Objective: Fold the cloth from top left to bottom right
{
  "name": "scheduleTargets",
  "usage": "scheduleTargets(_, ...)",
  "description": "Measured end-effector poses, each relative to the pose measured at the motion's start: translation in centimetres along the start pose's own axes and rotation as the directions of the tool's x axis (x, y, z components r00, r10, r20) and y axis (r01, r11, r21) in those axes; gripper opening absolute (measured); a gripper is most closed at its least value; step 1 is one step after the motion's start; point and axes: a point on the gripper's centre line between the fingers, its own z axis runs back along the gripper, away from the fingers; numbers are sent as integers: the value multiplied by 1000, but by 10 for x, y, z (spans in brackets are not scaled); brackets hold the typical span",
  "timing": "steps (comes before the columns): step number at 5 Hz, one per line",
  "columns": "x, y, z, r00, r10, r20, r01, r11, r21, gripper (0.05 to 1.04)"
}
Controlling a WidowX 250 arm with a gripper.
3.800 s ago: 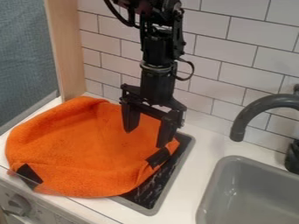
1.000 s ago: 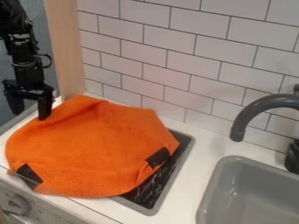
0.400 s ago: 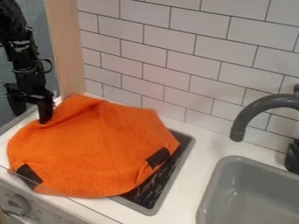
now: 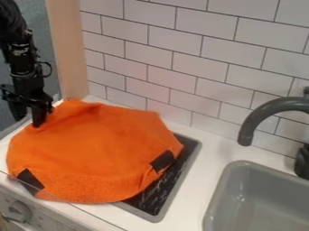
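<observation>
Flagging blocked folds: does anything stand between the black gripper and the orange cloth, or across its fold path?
Nothing visible: the black gripper is at the upper-left edge of the orange cloth, whose top is bare.

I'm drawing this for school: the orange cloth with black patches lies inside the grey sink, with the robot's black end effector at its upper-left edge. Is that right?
Not quite: the camera view shows the orange cloth on the white countertop and black marbled panel, left of the grey sink. The black end effector is at the cloth's upper-left edge.

Cloth [image 4: 96, 151] L of sink [image 4: 240, 182]
</observation>
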Motion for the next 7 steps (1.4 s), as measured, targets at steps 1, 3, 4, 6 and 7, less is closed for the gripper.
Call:
scheduleTargets(1,3,-26,-3,999,-46,-7,45,999,-14,260)
scheduleTargets(3,2,-31,3,999,-53,10,53,999,-7,49)
scheduleTargets(4,1,-30,5,999,-53,3,53,999,-6,49)
scheduleTargets(6,-2,-38,36,999,-46,1,46,997,-56,49)
scheduleTargets(7,-1,-57,49,998,-68,-10,67,993,-97,49)
